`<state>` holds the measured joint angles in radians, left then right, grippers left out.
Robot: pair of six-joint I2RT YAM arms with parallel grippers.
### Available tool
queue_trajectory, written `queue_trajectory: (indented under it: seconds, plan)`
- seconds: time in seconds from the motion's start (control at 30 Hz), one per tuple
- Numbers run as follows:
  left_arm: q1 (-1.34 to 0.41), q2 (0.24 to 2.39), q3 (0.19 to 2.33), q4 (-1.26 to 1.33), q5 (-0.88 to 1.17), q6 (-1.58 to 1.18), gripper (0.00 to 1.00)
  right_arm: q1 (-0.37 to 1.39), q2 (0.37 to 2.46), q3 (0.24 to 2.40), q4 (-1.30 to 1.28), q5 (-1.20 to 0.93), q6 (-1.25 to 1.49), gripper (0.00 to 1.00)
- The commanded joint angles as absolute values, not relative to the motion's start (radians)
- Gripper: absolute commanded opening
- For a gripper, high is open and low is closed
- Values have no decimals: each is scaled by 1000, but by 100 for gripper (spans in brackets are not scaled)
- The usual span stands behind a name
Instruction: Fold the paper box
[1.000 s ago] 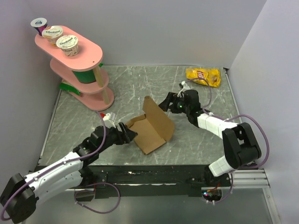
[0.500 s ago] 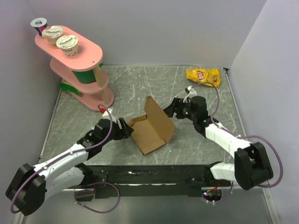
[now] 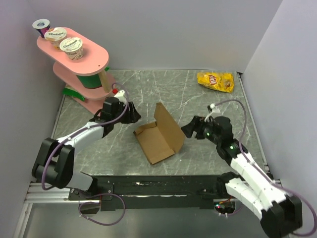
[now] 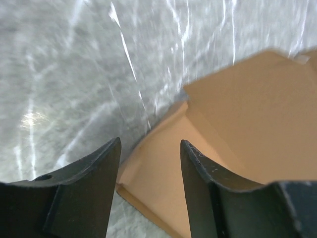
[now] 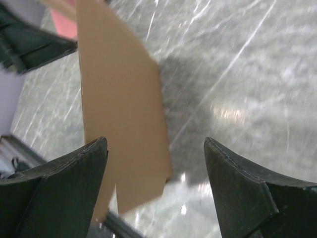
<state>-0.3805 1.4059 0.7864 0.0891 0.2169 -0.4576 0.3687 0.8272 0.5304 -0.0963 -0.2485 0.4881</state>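
The paper box [image 3: 159, 134] is a brown cardboard sheet lying in the middle of the table, with one panel standing up at its back right. It also shows in the left wrist view [image 4: 237, 144] and in the right wrist view [image 5: 121, 114]. My left gripper [image 3: 132, 115] is open and empty, left of and behind the box, apart from it; the cardboard shows between its fingers [image 4: 99, 168]. My right gripper [image 3: 189, 130] is open and empty, just right of the raised panel, not touching it.
A pink three-tier stand [image 3: 81, 69] with yogurt cups on top stands at the back left, close behind the left arm. A yellow chip bag [image 3: 215, 81] lies at the back right. Grey walls enclose the table.
The left gripper moved away from the box's left edge and swung back towards the pink stand. The right gripper drew back from behind the raised panel to its right side. The box stayed put.
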Motion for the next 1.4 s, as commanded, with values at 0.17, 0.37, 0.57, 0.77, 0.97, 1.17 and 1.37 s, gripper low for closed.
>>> queue_trajectory:
  seconds: [0.17, 0.37, 0.57, 0.77, 0.97, 1.17, 1.37]
  plan:
    - [-388, 1526, 879, 14, 312, -315, 58, 382, 519, 384, -362, -301, 555, 85]
    - [-408, 1586, 867, 21, 270, -311, 57, 388, 515, 322, -305, -363, 594, 84]
    - [-434, 1595, 798, 130, 253, -359, 57, 465, 476, 210, -239, -301, 656, 80]
    - [-436, 1569, 677, 262, 297, -466, 44, 531, 529, 178, -61, -221, 673, 78]
    - [-520, 1439, 516, 345, 270, -592, 44, 551, 652, 209, 90, -175, 638, 69]
    - [-548, 1226, 437, 194, 99, -638, 82, 551, 727, 270, 72, -25, 528, 72]
    - [-522, 1101, 485, 63, 26, -563, 93, 517, 756, 311, 61, 69, 423, 78]
